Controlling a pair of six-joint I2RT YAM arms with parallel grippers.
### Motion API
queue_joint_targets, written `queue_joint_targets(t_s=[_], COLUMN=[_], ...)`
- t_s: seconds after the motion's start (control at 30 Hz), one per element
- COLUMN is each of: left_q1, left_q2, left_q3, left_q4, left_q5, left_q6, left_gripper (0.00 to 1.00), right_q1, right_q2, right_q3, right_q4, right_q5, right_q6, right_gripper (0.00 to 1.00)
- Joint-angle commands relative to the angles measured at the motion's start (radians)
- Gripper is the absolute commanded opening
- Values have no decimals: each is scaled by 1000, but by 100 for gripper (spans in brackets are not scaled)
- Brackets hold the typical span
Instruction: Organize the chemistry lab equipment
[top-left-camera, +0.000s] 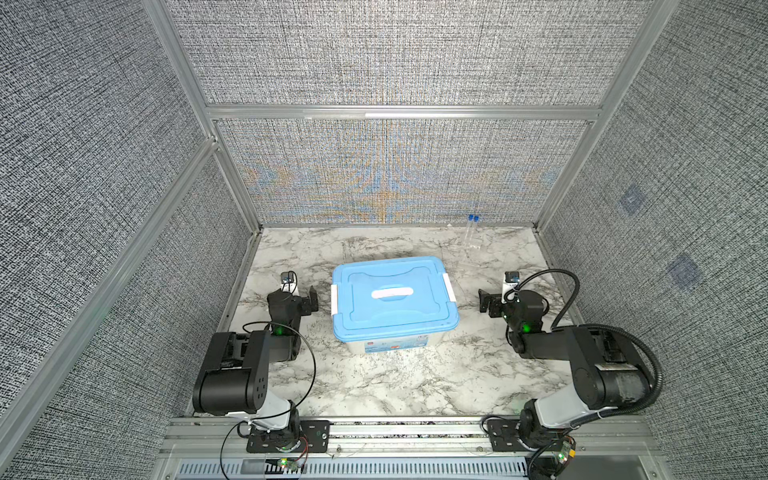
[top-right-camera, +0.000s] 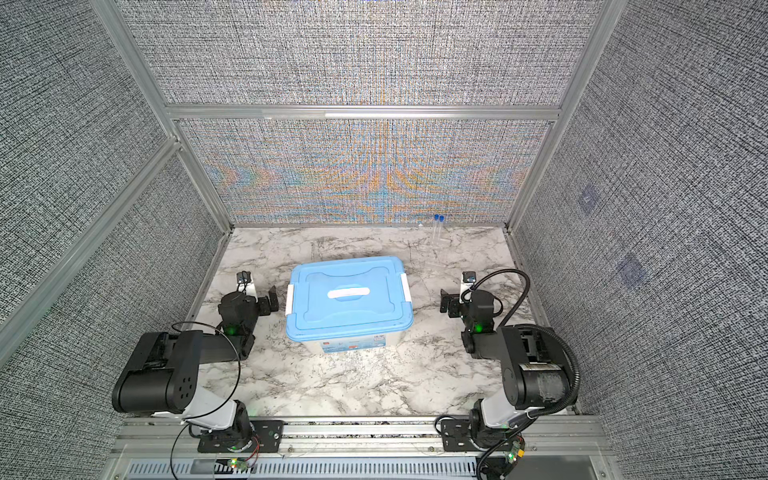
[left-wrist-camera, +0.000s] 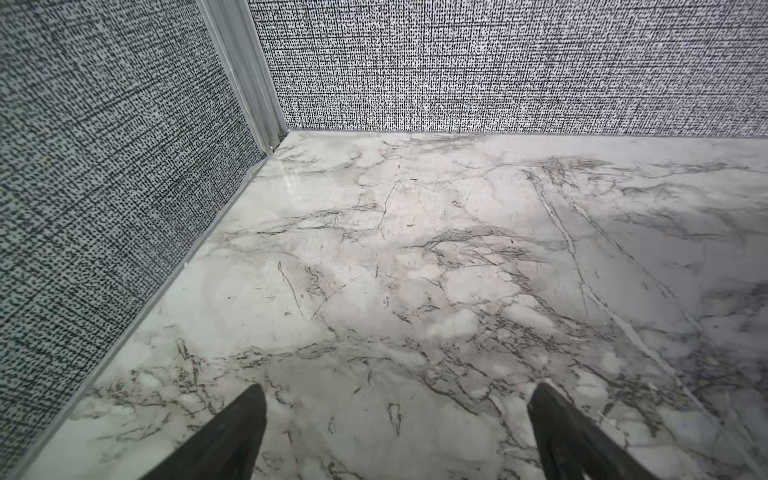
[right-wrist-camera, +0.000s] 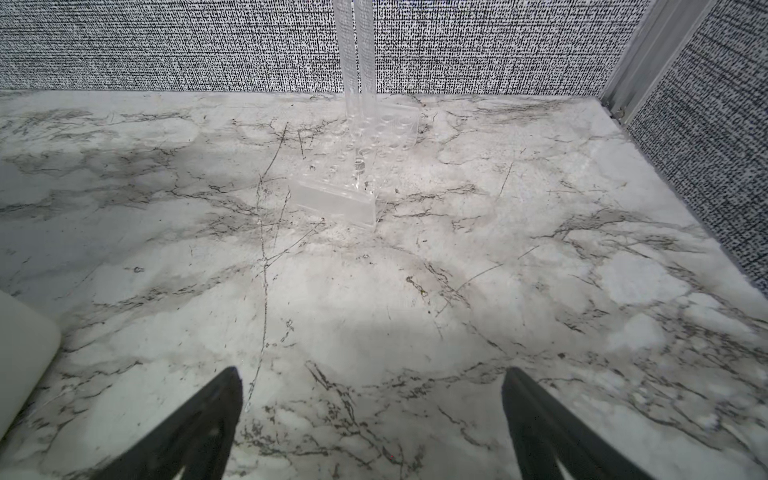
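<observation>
Two slim clear tubes with blue caps (top-left-camera: 472, 230) (top-right-camera: 437, 228) stand upright in a clear drilled rack (right-wrist-camera: 353, 174) at the back right of the marble table; the right wrist view shows their lower parts (right-wrist-camera: 357, 62). Nothing lies on the marble in front of the rack. My left gripper (top-left-camera: 297, 294) (left-wrist-camera: 400, 385) hovers left of the tub, open and empty. Right of the tub, my right gripper (top-left-camera: 500, 296) (right-wrist-camera: 372, 370) is open and empty too, facing the rack. No other lab equipment shows.
A large white tub with a light-blue lid (top-left-camera: 390, 307) (top-right-camera: 347, 303) clipped on stands mid-table between the grippers; its corner (right-wrist-camera: 20, 353) shows in the right wrist view. Grey fabric walls with aluminium posts (left-wrist-camera: 245, 70) close in the table on three sides.
</observation>
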Motion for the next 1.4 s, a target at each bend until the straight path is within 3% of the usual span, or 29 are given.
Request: queue_joint_targets(t_s=[0.0, 1.37], left_q1=[-1, 15], left_q2=[-7, 1], left_q3=[-8, 4], left_q4=[43, 28], left_q5=[5, 44], left_q6=[1, -9], left_gripper=[99, 99], right_q1=[4, 6], right_q2=[-2, -2], right_q3=[4, 5], right_q4=[4, 4], right_q5=[18, 23], right_q6=[-13, -15], right_gripper=[99, 99])
